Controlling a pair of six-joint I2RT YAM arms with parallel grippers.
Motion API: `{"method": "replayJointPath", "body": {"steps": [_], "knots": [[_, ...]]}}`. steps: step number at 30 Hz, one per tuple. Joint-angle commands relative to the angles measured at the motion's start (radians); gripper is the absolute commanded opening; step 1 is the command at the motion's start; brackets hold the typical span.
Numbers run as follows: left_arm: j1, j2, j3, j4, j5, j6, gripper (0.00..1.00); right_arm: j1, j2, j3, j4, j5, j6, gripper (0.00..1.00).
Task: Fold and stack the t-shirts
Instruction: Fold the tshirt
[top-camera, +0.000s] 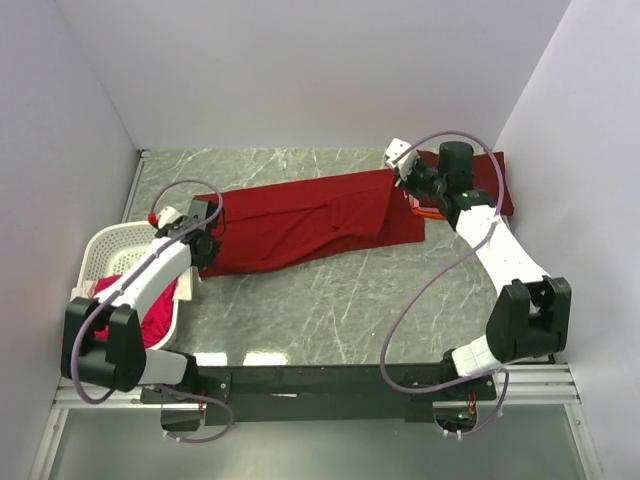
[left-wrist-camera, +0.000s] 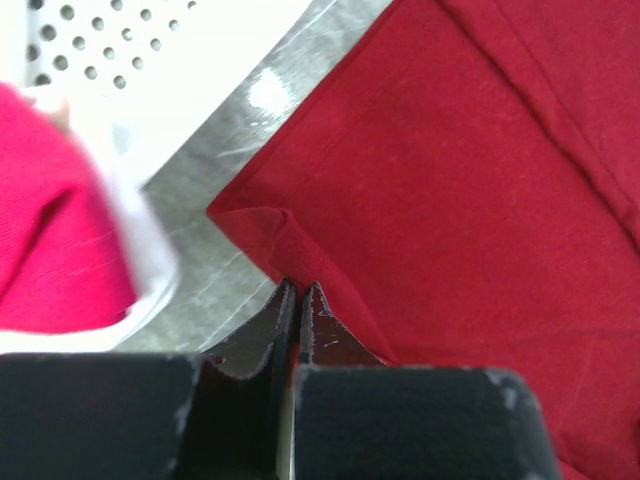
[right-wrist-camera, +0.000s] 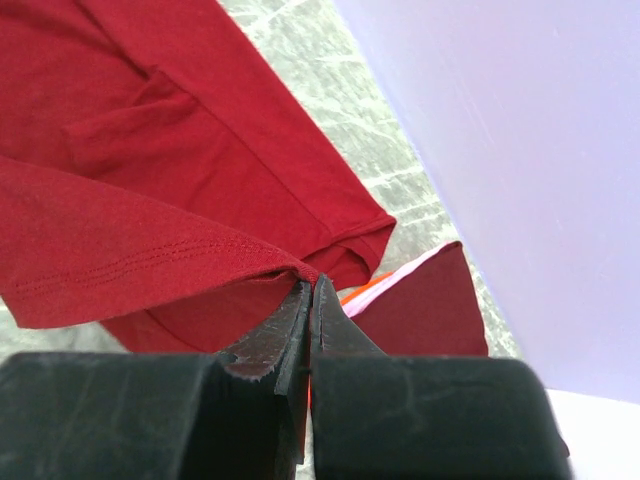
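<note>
Black fingers (left-wrist-camera: 250, 345) of the left gripper (left-wrist-camera: 298, 300) are filling the bottom of its wrist view, pressed together and pinching the near-left corner of the dark red t-shirt (top-camera: 300, 222), where the hem is doubling over on itself. Across the marbled grey table (top-camera: 330, 310), the right gripper (right-wrist-camera: 311, 288) is likewise clamping tight on the opposite end of that shirt, holding a stitched hem raised well above the cloth beneath. From above, the shirt is lying stretched in a long band across the middle of the table, running from one gripper to the other. Just beyond the right gripper, a maroon t-shirt (top-camera: 497, 185) is lying flat by the right wall, with a sliver of an orange t-shirt (right-wrist-camera: 358, 294) peeking out at its edge; this is looking like the stack. At the left edge, a white lattice basket (top-camera: 98, 252) is holding a bunched magenta-pink t-shirt (top-camera: 152, 312). The step in hand is appearing to be the folding of the dark red shirt. The next move is likely calling for both arms travelling together, carrying one edge over the other evenly so the cloth is not twisting or slipping from either pinch. No brand, label or readable writing is showing anywhere.
</note>
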Motion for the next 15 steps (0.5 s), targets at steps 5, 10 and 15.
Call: {"method": "replayJointPath", "body": {"steps": [5, 10, 15], "knots": [[0.024, 0.077, 0.099, 0.038, -0.020, 0.029, 0.01, -0.010, 0.047, 0.085, 0.077, 0.057, 0.037, 0.00], [0.039, 0.119, 0.125, 0.039, -0.012, 0.016, 0.01, -0.019, 0.070, 0.098, 0.102, 0.068, 0.056, 0.00], [0.058, 0.152, 0.141, 0.055, -0.005, 0.002, 0.01, -0.022, 0.099, 0.115, 0.111, 0.065, 0.065, 0.00]]}}
